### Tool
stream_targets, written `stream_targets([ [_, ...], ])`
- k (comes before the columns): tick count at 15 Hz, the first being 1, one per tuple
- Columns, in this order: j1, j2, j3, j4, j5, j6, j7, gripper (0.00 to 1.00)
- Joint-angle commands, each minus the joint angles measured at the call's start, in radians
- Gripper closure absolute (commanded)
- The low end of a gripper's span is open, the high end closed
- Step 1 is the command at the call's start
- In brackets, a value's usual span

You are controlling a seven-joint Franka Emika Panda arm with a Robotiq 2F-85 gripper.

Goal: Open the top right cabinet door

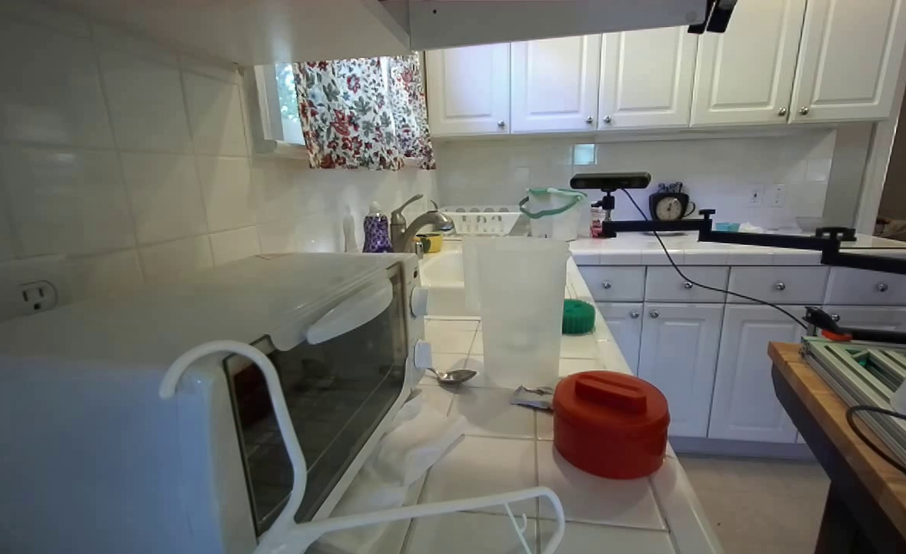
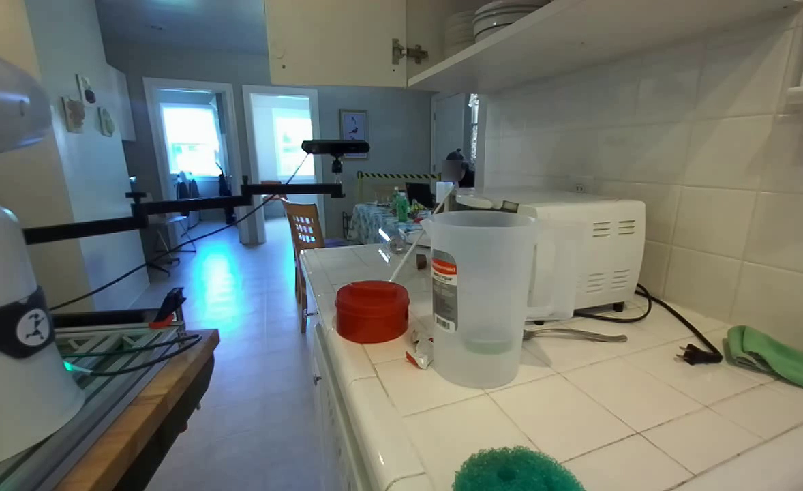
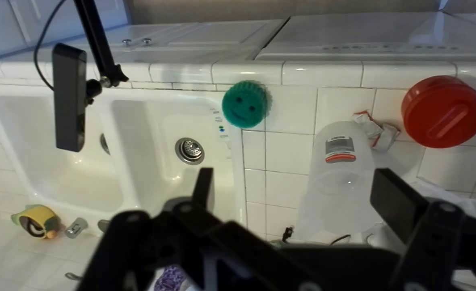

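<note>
Beyond the widely spread tool (image 3: 294, 190) sit a sink (image 3: 153, 169), green sponge (image 3: 244, 104), pitcher (image 3: 339, 176), red container (image 3: 444, 112).

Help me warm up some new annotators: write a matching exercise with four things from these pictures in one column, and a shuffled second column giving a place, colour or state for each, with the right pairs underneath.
Column one
1. Fingers
2. Upper cabinet door beside the stacked plates
3. Lidded container
4. Smiling scrubber

Column two
A. Red
B. Swung open
C. At the edge of the sink
D. Spread apart

Right pairs: 1-D, 2-B, 3-A, 4-C
</note>
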Motion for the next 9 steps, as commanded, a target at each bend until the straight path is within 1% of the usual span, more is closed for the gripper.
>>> stream_targets([
  [1, 0.049, -0.005, -0.003, -0.008, 0.043, -0.024, -0.035, 0.0],
  [4, 0.071, -0.004, 0.003, -0.011, 0.055, -0.033, -0.029, 0.0],
  [9, 0.076, -0.003, 0.004, -0.005, 0.056, -0.039, -0.024, 0.0],
])
